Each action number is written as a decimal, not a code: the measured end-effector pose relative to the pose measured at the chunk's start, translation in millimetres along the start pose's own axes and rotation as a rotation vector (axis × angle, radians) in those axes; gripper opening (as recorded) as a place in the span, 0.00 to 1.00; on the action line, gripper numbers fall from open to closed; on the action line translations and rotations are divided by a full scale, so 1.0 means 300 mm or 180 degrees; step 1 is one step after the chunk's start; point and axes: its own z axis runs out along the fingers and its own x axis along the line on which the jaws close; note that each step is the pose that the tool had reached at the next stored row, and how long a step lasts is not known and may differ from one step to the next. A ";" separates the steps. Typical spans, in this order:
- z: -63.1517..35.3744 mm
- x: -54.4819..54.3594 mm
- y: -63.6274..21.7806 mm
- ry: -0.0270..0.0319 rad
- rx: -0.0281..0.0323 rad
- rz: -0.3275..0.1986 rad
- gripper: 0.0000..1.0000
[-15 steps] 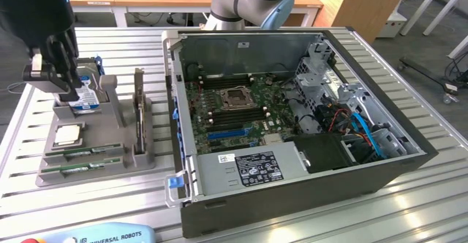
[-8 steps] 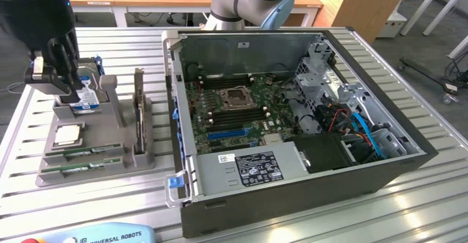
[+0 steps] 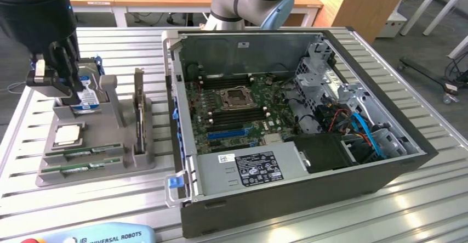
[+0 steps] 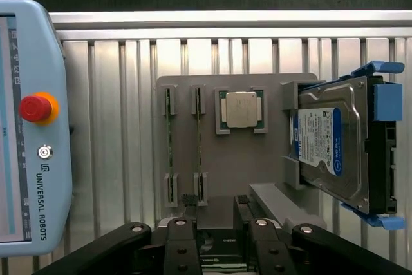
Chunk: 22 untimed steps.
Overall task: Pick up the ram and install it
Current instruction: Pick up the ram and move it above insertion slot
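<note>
On the exterior view's left, a long, thin green ram stick (image 3: pixel 84 150) and a second ram stick (image 3: pixel 82 167) stand on edge in the front slots of a grey plastic holder (image 3: pixel 102 136) on the slatted metal tabletop (image 3: pixel 18 163). Their tiny labels and chips are too small to make out. The black gripper (image 3: pixel 57 89) hangs over the holder's back, partly open and holding nothing. It partly hides a silver hard drive (image 3: pixel 89 97). To the right sits an open black computer case (image 3: pixel 292 193).

Bright, even light; the ribbed metal bench (image 4: pixel 122 94) glares pale in the wrist view, and the computer case (image 3: pixel 292 196) holds soft shadow inside.
</note>
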 end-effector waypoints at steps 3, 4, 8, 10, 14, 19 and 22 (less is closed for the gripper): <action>0.005 0.000 0.000 0.0000 0.0000 0.0000 0.36; 0.006 0.000 0.000 0.0000 0.0000 0.0000 0.36; 0.012 0.000 -0.001 0.0000 0.0000 0.0000 0.36; 0.014 0.000 -0.001 0.0000 0.0000 0.0000 0.36; 0.020 0.000 -0.001 0.0000 0.0000 0.0000 0.36; 0.029 0.001 -0.001 0.0000 0.0000 0.0000 0.36; 0.034 0.001 -0.001 0.0000 0.0000 0.0000 0.36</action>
